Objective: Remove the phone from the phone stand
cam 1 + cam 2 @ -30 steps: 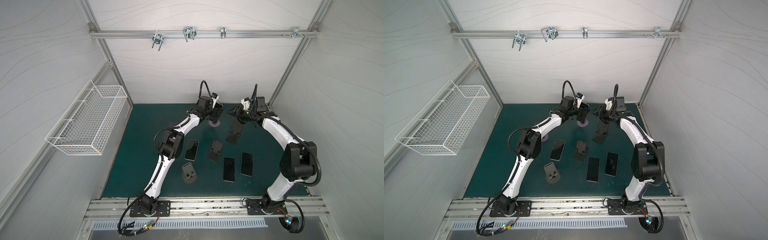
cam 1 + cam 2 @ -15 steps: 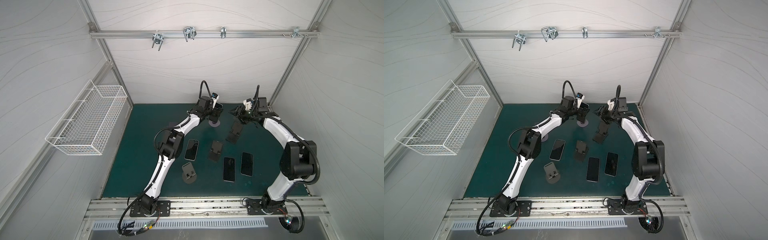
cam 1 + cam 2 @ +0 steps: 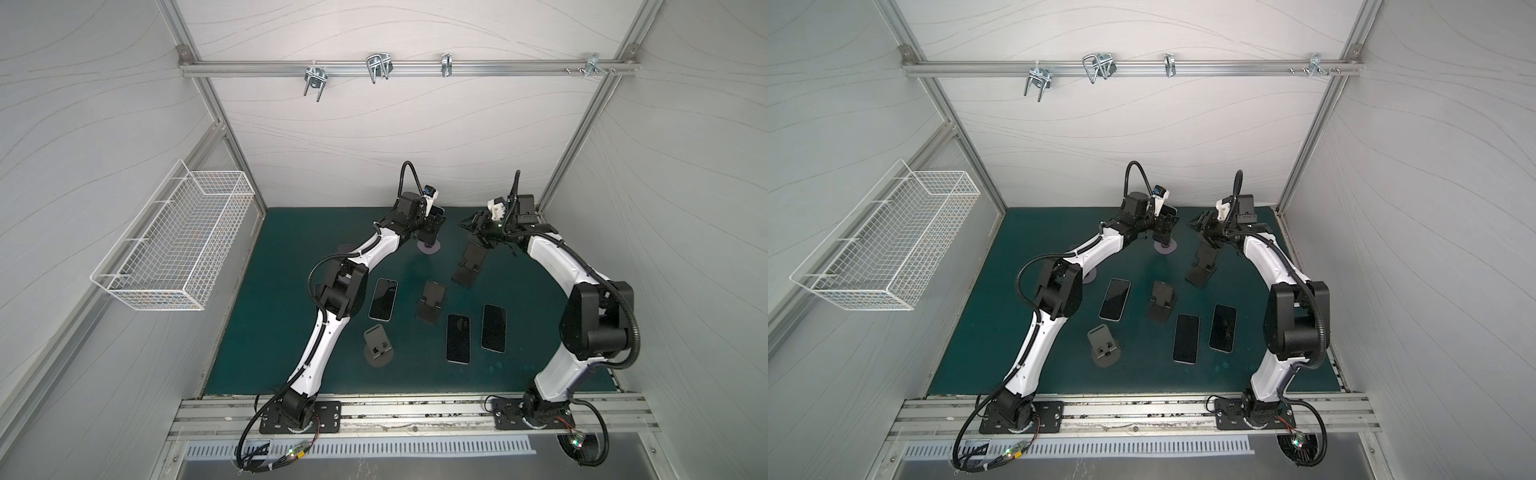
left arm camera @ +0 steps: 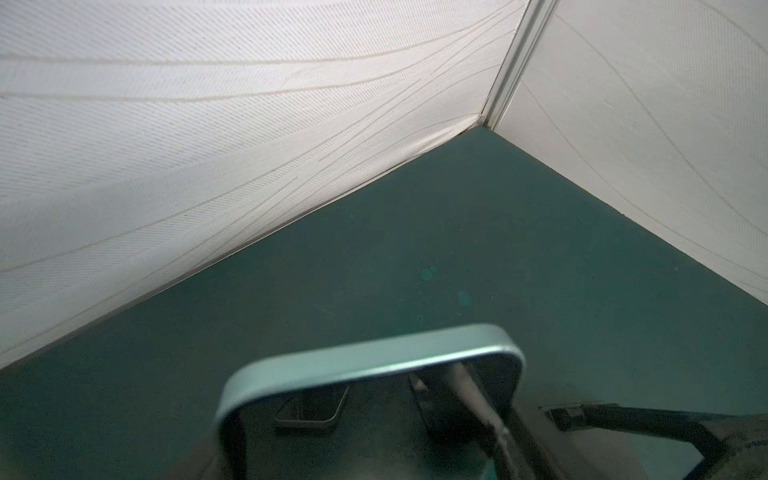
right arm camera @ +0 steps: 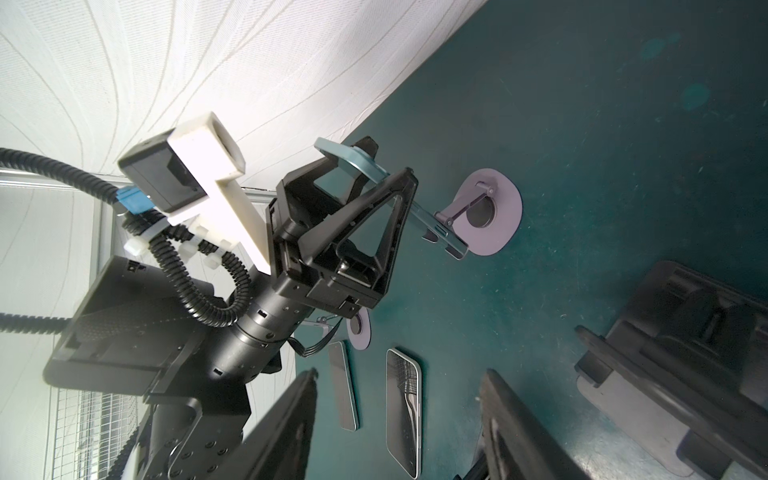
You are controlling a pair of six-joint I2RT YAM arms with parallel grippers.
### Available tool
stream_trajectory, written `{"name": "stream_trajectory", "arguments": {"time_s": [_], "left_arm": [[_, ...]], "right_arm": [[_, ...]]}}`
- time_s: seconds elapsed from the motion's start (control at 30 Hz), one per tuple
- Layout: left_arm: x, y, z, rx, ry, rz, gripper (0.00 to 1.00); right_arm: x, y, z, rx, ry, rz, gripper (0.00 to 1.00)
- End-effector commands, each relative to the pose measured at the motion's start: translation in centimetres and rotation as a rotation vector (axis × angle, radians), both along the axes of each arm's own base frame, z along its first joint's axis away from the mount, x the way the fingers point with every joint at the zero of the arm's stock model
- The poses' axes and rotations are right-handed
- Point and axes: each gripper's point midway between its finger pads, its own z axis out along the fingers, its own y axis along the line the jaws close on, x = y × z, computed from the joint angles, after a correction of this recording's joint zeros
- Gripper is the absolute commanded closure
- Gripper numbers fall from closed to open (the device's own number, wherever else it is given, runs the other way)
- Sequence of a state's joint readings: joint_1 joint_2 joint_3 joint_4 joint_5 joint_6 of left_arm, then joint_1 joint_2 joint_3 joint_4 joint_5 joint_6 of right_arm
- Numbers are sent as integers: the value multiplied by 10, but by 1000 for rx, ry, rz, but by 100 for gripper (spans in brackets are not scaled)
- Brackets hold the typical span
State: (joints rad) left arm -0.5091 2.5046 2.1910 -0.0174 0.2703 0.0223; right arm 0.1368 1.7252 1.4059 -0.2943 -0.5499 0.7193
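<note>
- Desk [image 3: 291, 353]: dark teal, matte, with a few paler round spots.
- Walls [image 3: 374, 137]: white, fine weave, thin wavy grey lines.
- Wire basket [image 3: 174, 245]: white grid mesh.
- Rail [image 3: 498, 68]: bare silver metal.
- Arms [image 3: 320, 353]: glossy white links, black joints, black ribbed cable.
- Fingers [image 5: 374, 216]: matte black.
- Camera mount [image 5: 208, 166]: cream white, beside a bright blue plug [image 5: 131, 199].
- Phone [image 4: 374, 361]: pale blue-green frame, dark glossy screen.
- Phone stand [image 5: 505, 237]: lilac-grey, with a dark disc in the base.
- Flat phones [image 3: 458, 338]: black reflective screens, pale rims.
- Folding stands [image 3: 432, 301]: plain black.
- Round-based stand [image 3: 377, 349]: dark grey.
</note>
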Motion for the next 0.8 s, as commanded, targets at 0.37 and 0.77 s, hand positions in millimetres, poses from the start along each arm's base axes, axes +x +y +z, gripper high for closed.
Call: {"name": "stream_trajectory", "arguments": {"time_s": [0.37,0.77], "left_arm": [[1,-1,53,-48,-117,-16,30],[-6,3,67,-44,-135,-22,32]], "right_arm": [[1,-1,12,23,-3,-8,37],[-3,-2,22,33,-13,-16,37]]}}
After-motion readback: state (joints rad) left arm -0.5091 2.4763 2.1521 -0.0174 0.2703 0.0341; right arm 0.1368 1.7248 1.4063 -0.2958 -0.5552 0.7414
